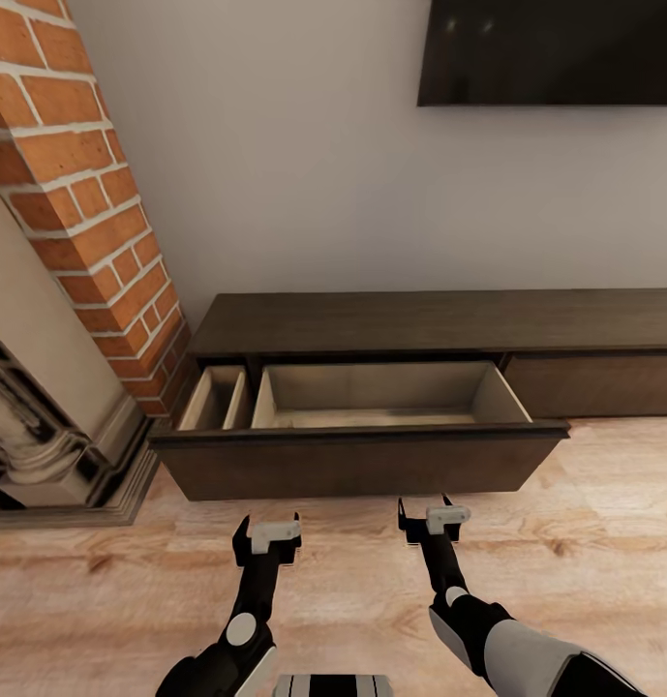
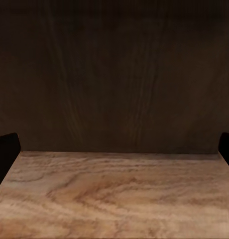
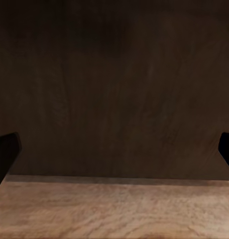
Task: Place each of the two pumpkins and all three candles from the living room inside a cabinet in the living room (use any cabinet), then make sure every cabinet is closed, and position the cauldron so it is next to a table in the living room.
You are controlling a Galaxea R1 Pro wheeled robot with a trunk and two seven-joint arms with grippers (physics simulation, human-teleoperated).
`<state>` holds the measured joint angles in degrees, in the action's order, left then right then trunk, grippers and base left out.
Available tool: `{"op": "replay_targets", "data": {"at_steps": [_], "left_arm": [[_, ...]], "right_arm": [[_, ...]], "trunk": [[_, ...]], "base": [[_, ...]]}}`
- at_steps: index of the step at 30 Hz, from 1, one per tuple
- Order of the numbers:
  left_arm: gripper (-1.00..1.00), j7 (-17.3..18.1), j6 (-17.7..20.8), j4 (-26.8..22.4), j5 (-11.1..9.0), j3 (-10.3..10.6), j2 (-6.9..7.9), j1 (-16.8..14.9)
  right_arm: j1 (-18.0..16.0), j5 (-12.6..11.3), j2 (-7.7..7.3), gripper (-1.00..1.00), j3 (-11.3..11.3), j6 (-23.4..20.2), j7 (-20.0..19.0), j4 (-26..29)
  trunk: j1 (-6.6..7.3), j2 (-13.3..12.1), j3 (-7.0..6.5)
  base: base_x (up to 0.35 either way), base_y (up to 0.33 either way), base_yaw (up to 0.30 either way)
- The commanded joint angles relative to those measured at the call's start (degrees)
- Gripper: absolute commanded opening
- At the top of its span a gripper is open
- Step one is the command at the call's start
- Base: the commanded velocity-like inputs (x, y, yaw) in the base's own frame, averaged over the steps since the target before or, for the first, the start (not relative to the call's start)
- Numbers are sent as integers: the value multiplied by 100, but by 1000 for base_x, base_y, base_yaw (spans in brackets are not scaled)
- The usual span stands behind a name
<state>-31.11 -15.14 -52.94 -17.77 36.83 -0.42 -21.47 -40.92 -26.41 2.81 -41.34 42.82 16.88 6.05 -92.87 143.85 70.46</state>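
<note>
The long dark brown cabinet [image 1: 439, 324] stands against the wall with its left drawer [image 1: 357, 465] pulled out over the floor. The drawer's pale wood inside [image 1: 377, 397] has a wide compartment and a narrow one to its left, and what I see of both is bare. My left gripper [image 1: 268, 530] and right gripper [image 1: 428, 513] hover side by side just short of the drawer front, both open and holding nothing. Each wrist view faces that dark front, with the left gripper [image 2: 114, 149] and right gripper [image 3: 114, 154] spread wide. The pumpkins, candles, cauldron and table are out of view.
A red brick chimney [image 1: 81, 194] and a stone fireplace surround [image 1: 43, 426] rise at the left, close to the drawer's left end. A dark TV screen [image 1: 556, 48] hangs on the wall above the cabinet. Light wood floor [image 1: 352, 600] lies under both arms.
</note>
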Motion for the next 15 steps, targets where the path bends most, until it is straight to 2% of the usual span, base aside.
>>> {"op": "replay_targets", "data": {"at_steps": [1, 7, 15], "left_arm": [[100, -29, -43, 2, -60, 21, 8, -6], [100, -41, -111, 2, -60, 10, 9, -6], [100, -42, -129, 2, -60, 0, 13, -6]], "right_arm": [[-4, -26, 3, 100, -49, 10, 32, -5], [-2, -23, -5, 100, -47, 51, 32, -7], [185, -241, -19, 100, -48, 307, 27, 1]], "trunk": [[-1, 2, 4], [-1, 2, 4], [-1, 2, 4]], "base": [[222, 0, 0], [90, 0, 0], [5, 0, 0]]}}
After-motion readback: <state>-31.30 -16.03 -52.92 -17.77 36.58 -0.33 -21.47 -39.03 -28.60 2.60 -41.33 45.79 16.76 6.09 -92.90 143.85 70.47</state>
